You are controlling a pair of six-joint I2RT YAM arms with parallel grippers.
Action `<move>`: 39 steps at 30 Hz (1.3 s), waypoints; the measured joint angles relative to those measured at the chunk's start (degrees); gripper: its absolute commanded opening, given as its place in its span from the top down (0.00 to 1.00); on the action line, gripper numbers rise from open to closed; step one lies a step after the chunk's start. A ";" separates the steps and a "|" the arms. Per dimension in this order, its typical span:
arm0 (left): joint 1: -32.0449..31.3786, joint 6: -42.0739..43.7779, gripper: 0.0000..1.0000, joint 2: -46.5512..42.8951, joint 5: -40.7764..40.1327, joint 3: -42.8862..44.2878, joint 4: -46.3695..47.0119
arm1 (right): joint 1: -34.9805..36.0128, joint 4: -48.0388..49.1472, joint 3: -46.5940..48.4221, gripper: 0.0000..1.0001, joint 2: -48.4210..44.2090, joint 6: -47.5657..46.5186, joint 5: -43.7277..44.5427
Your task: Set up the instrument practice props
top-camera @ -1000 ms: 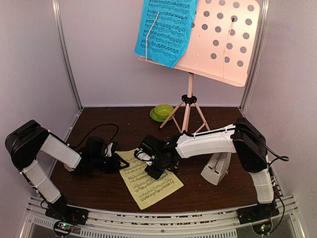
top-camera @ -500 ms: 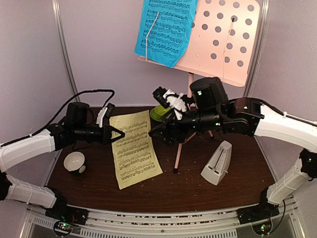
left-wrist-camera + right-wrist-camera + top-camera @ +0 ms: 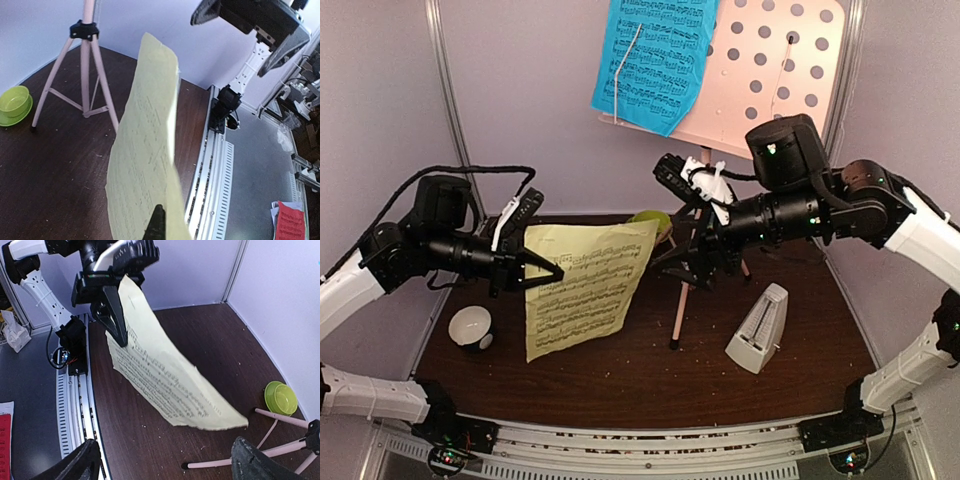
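Note:
My left gripper (image 3: pixel 544 268) is shut on the left edge of the pale-yellow sheet-music page (image 3: pixel 582 285), which hangs in the air above the table, curling to the right. The left wrist view shows that page (image 3: pixel 145 160) edge-on, with one dark fingertip (image 3: pixel 156 224) in front of it. My right gripper (image 3: pixel 692 262) stands open and holds nothing, beside the pink music stand's pole (image 3: pixel 692 235). In its wrist view the page (image 3: pixel 165 375) hangs ahead of the wide-apart fingers (image 3: pixel 257 460). The blue page (image 3: pixel 655 60) rests on the stand's desk (image 3: pixel 775 90). The white metronome (image 3: pixel 757 330) stands at right.
A green bowl on a saucer (image 3: pixel 652 222) sits at the back, partly behind the yellow page. A small white cup (image 3: pixel 470 326) lies at the left. The stand's tripod legs (image 3: pixel 280 419) spread over the middle. Pale lavender walls close in on three sides.
The left gripper lifted the yellow page off the table and raised it. The right gripper opened, let go of the page and rose toward the stand's pole.

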 measured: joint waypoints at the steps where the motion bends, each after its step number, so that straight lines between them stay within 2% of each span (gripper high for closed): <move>1: -1.05 0.55 1.00 0.37 0.26 1.11 -1.18 | 0.74 -0.87 2.05 0.08 0.42 -0.50 0.35; 7: -6.75 3.43 1.00 2.89 0.50 5.42 -6.36 | 5.79 -4.55 9.90 0.11 2.38 -2.84 2.73; 16: -12.20 6.64 1.00 7.15 -0.55 12.70 -10.27 | 9.64 -7.32 10.82 0.21 6.71 -2.12 2.91; 26: -13.75 11.58 1.00 10.75 -3.91 17.20 -17.20 | 10.10 -8.33 13.46 0.25 9.42 0.33 5.70; 27: -13.88 11.91 1.00 10.75 -4.15 17.44 -17.51 | 10.19 -8.11 13.60 0.28 9.44 0.33 5.73; 29: -14.05 12.37 1.00 10.75 -4.68 17.99 -17.81 | 10.23 -8.02 13.62 0.42 9.55 0.37 5.66; 34: -14.16 13.03 1.00 11.34 -6.21 19.93 -18.25 | 10.25 -7.19 14.14 0.88 12.15 2.01 3.82; 35: -14.16 13.11 0.95 11.85 -6.62 20.90 -18.51 | 10.27 -7.15 14.53 0.98 13.07 2.47 3.54; 37: -14.14 13.07 0.84 12.50 -7.98 22.62 -18.18 | 10.29 -6.56 14.82 1.00 14.38 3.28 2.82; 39: -14.10 12.39 0.65 11.78 -9.90 22.58 -16.35 | 10.29 -6.25 14.82 1.00 14.71 4.31 2.45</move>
